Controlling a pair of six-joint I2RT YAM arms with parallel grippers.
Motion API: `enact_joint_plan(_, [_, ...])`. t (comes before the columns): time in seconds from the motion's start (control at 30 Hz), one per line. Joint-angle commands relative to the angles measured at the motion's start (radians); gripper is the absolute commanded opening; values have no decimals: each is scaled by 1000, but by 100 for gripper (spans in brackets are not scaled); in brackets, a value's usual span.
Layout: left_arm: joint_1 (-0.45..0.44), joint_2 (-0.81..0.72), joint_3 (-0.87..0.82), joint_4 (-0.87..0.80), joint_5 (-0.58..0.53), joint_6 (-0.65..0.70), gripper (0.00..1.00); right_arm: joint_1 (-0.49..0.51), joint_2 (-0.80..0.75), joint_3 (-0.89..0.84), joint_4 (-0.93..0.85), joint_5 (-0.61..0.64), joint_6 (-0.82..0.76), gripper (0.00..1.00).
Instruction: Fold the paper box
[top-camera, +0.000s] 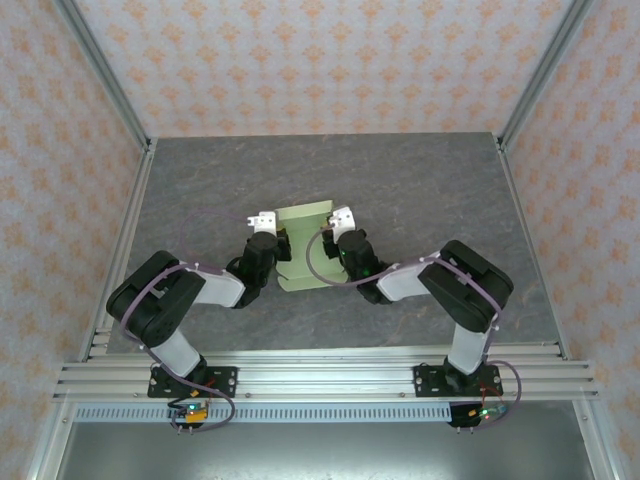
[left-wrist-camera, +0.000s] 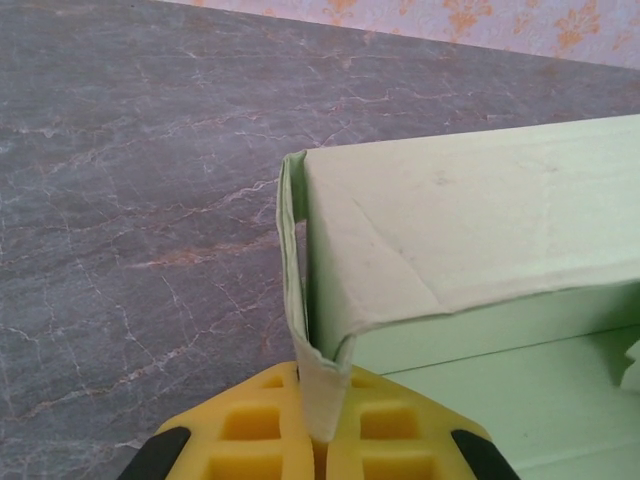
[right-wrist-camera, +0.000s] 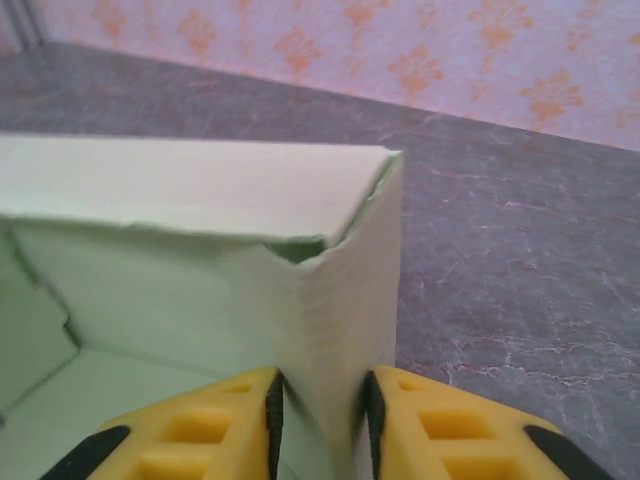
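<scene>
Left pincer (left-wrist-camera: 322, 388) tight on paper box (left-wrist-camera: 480, 230) wall — right pincer (right-wrist-camera: 322, 388) still part open around its corner.

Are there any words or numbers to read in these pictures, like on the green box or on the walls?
None can be read.
The paper box is plain pale green card with no print.
The wallpaper has just orange ornaments, not letters.
The small boards at the arm bases are too small to read.
</scene>
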Motion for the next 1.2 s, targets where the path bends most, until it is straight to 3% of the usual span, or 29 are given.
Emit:
enact_joint_plan(0.0, [-21, -27, 1, -14, 3, -48, 0, 9, 43, 41, 97, 63, 35, 36])
enact_joint_plan(0.17, [-22, -21, -1, -24, -30, -50, 0, 0, 41, 47, 99, 57, -53, 33])
enact_joint_plan(0.37, [-31, -18, 23, -50, -17, -86, 0, -12, 53, 65, 132, 79, -8, 26])
enact_joint_plan(0.5, [-37, -22, 54, -111, 15, -201, 0, 2, 93, 110, 154, 215, 25, 31])
enact_joint_plan(0.63, [-66, -32, 75, -193, -42, -204, 0, 2, 124, 153, 174, 278, 27, 30])
enact_joint_plan(0.97, [-72, -73, 108, -309, -76, -292, 0, 4, 179, 200, 140, 531, 35, 12])
enact_joint_plan(1.17, [-78, -78, 132, -340, -94, -307, 0, 6, 191, 201, 116, 574, 109, 11])
